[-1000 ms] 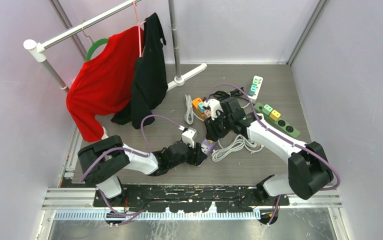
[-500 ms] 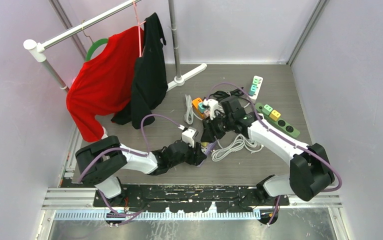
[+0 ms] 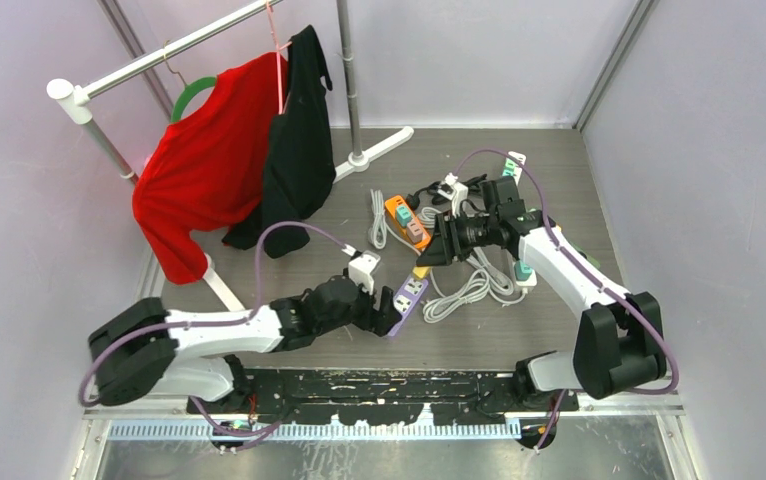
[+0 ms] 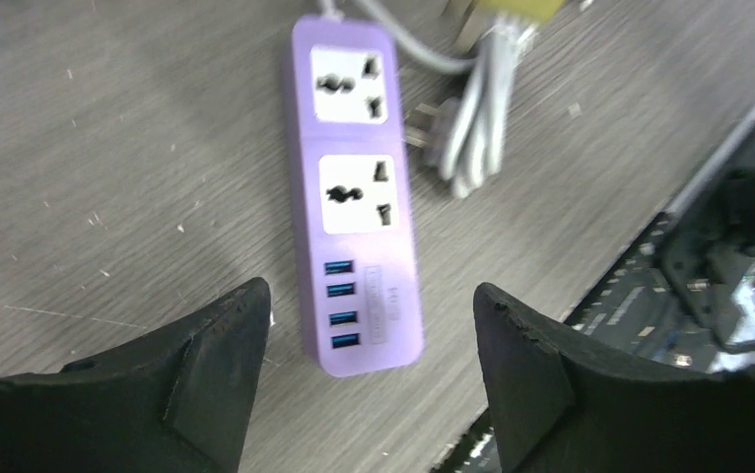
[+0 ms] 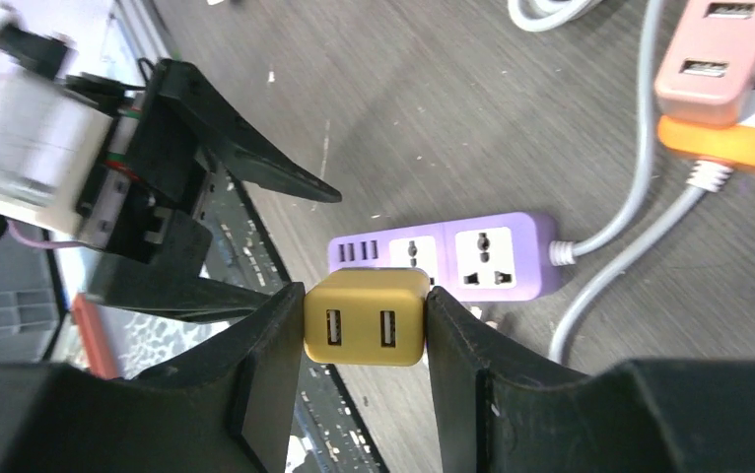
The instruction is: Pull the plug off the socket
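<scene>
Two jaws of the left gripper [image 4: 369,293] stand apart astride the purple power strip [image 4: 356,197] flat on the table, rising away after letting it go; both its sockets are empty. Farther on, the right gripper [image 5: 363,294] pinches the yellow plug [image 5: 364,325], held clear above the strip.

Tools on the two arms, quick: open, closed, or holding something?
Left tool: open, empty, over the purple power strip.
Right tool: closed on the yellow plug.

A grey wood-grain table [image 3: 479,338] carries a purple power strip [image 3: 408,293]. An orange strip [image 3: 405,220] and coiled grey cable [image 3: 471,290] lie nearby.
</scene>
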Robot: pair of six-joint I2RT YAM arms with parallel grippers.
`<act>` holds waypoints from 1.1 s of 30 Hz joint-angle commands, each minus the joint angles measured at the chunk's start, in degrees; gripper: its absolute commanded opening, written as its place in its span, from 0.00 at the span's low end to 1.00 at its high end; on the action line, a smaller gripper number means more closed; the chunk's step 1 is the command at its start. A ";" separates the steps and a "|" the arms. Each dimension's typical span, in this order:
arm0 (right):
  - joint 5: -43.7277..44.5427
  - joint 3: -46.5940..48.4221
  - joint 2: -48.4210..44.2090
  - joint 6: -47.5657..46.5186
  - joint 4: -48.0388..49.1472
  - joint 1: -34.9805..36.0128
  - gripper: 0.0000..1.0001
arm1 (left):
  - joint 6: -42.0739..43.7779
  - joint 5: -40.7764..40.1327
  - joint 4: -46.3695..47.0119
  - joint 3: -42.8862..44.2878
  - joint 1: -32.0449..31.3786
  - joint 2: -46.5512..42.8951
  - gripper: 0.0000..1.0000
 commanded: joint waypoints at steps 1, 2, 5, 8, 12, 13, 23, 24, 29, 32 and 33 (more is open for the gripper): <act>-8.69 2.58 1.30 3.03 0.29 -1.17 0.01 | 2.23 1.41 -2.27 0.07 0.25 -10.19 0.76; -9.30 2.60 1.65 3.62 0.45 -1.32 0.01 | 2.19 1.66 -2.32 -0.04 0.21 -12.13 0.77; -10.45 2.85 2.87 4.90 0.49 -1.40 0.01 | 1.58 2.49 -2.41 0.15 0.22 -16.57 0.79; -10.79 3.36 4.10 5.77 0.16 -1.39 0.01 | 0.47 3.10 -2.86 1.20 0.21 -18.91 0.81; -12.29 3.98 5.69 6.67 -0.65 -1.46 0.01 | -1.70 2.66 -7.89 6.08 0.20 -17.88 0.80; -12.61 4.03 5.98 6.88 -0.70 -1.46 0.01 | -2.48 1.86 -10.58 8.11 0.23 -17.00 0.80; -14.39 4.85 7.69 7.61 -1.56 -1.43 0.01 | -2.90 -0.48 -24.52 23.85 0.21 -4.21 0.77; -14.43 4.90 7.80 7.61 -1.65 -1.41 0.01 | -2.64 -0.73 -24.74 24.67 0.23 -2.13 0.77; -15.19 5.00 8.08 7.85 -1.80 -1.42 0.01 | 0.04 -2.30 -27.09 29.14 0.23 2.63 0.68; -15.66 5.11 8.41 8.00 -1.77 -1.41 0.01 | 1.66 -3.75 -27.44 30.80 0.22 4.93 0.59; -15.83 5.09 8.56 8.04 -1.83 -1.43 0.01 | 2.13 -3.99 -27.36 31.19 0.23 5.54 0.57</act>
